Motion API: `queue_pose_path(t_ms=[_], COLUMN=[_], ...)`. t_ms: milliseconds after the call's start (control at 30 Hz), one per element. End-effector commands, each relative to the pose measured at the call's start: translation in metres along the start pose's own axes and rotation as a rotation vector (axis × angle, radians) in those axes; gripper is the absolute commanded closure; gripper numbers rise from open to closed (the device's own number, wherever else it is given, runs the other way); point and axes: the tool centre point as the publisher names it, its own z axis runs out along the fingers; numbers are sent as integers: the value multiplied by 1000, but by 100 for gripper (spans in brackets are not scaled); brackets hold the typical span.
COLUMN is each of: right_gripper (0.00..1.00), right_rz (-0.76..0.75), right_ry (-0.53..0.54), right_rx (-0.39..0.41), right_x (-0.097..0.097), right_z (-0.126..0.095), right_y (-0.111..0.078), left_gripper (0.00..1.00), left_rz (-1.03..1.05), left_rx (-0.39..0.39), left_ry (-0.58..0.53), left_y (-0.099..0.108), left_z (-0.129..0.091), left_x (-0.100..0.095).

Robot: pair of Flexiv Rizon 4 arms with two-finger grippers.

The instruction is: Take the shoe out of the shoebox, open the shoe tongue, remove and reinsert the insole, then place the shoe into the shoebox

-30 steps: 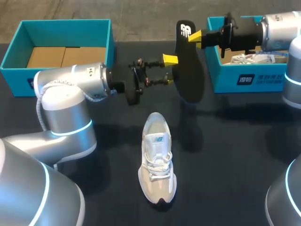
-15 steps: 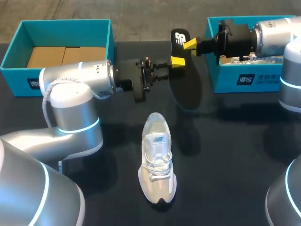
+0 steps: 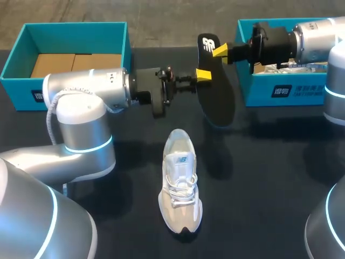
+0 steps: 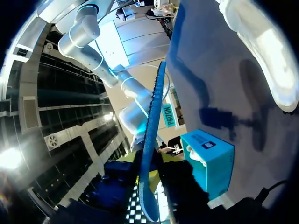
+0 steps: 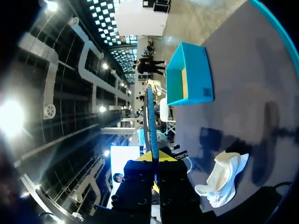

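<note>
We are mid insole step: the insole (image 3: 215,91) hangs upright above the counter (image 3: 269,162), out of the shoe (image 3: 179,189) lying nearer us. Both arms reach in level; our right hand (image 3: 219,50) pinches its heel end and our left hand (image 3: 204,75) is closing on its edge just below. Next, we judge, one hand must release so the other can steer it toe-first into the shoe.
</note>
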Motion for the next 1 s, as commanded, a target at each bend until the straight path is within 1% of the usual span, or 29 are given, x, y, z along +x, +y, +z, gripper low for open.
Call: queue_pose_path(t_ms=[33, 267, 300, 333, 367, 533, 667, 800, 1000], right_gripper=[100, 100, 86, 53, 0, 0, 0, 0, 0], right_rz=[5, 8, 8, 7, 7, 3, -7, -25, -37], right_ry=[6, 16, 17, 17, 17, 15, 21, 32, 48], right_rx=[4, -10, -12, -16, -19, -28, -31, -24, -3], right_x=[-3, -4, -4, -4, -3, 0, -2, -4, -10], right_z=[3, 1, 1, 0, 0, -4, -8, -10, -8], right_y=[0, -5, -5, -6, -7, -14, -24, -35, -51], left_gripper=[100, 100, 100, 100, 100, 100, 100, 100, 100], left_rz=[6, 14, 16, 18, 20, 28, 30, -18, -101], left_rx=[-1, -5, -7, -9, -10, -29, -39, -37, -66], left_ry=[7, 9, 10, 10, 10, 15, 31, 56, 83], left_y=[0, 0, 0, 0, -1, 1, -1, -3, -4], left_z=[5, 6, 5, 5, 4, -7, -18, -32, -58], left_x=[1, 1, 1, 1, 1, 0, 0, 3, 3])
